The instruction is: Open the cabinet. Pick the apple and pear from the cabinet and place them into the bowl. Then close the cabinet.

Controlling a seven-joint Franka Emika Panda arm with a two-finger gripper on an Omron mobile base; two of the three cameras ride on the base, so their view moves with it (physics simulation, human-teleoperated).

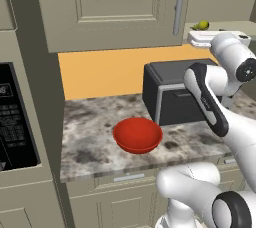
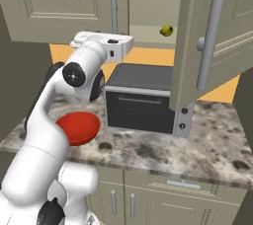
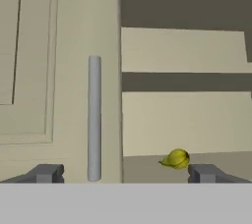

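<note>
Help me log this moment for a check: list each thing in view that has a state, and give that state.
Cabinet: right door swung open, left door shut.
Pear: lying on the bottom shelf inside the cabinet, not held.
Bowl: upright on the counter, nothing in it.
Gripper: open, holding nothing, pointed into the cabinet near the pear.
Toaster oven: door shut.

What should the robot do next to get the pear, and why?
Probably ease the open gripper forward and a bit toward the pear. The cabinet's right door is swung open, and the pear lies on the shelf just inside one fingertip, not centred between the two. The bowl waits on the counter.
</note>
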